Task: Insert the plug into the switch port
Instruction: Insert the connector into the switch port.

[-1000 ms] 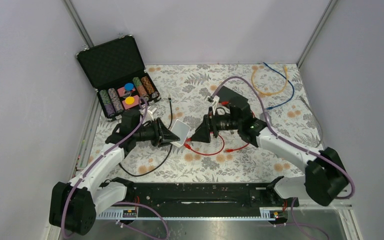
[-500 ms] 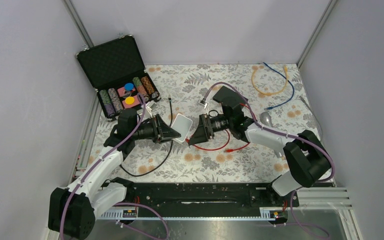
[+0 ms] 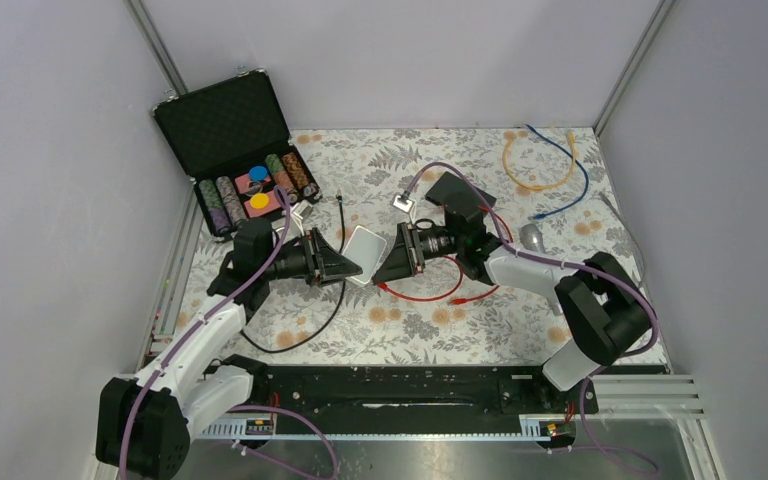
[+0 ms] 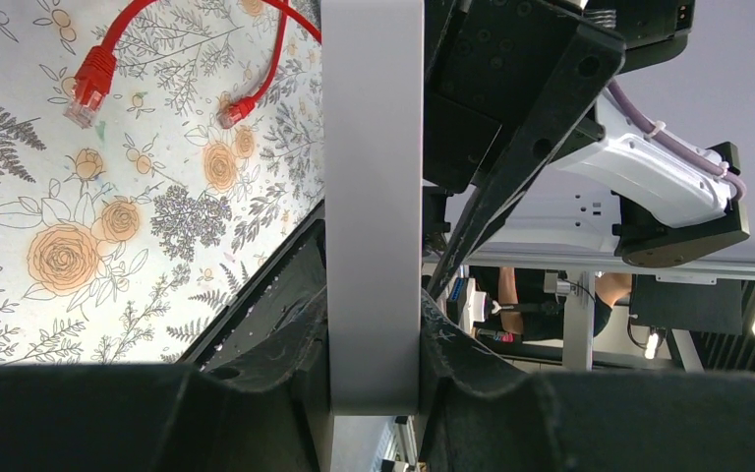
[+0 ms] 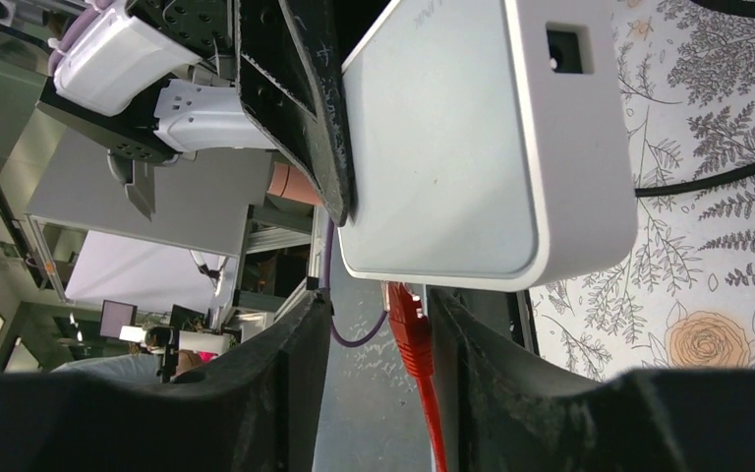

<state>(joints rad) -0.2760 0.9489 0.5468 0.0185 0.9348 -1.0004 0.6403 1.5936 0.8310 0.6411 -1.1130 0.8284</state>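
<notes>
My left gripper [image 3: 345, 268] is shut on a white switch [image 3: 363, 255] and holds it above the table. Its fingers clamp the switch's two broad faces [image 4: 374, 197] in the left wrist view. My right gripper [image 3: 378, 272] faces it from the right, almost touching. A red plug [image 5: 408, 320] shows between the right jaws, close to the finger on the table's side, its tip at the switch's [image 5: 472, 147] lower edge. A gap remains on the plug's other side. A small square opening [image 5: 567, 49] shows on the switch's side; the ports themselves are hidden.
The red cable [image 3: 430, 296] loops on the flowered cloth, with two red plugs [image 4: 88, 84] [image 4: 239, 108] on it. A thin black cable [image 3: 330, 300] curves under the left arm. An open case of chips [image 3: 250, 190] stands back left, a black box [image 3: 460, 195] mid-table, orange and blue cables [image 3: 535, 165] back right.
The right arm has moved its gripper slightly beside the switch, its jaws narrowing. The left gripper has lifted the switch slightly and kept its hold.
</notes>
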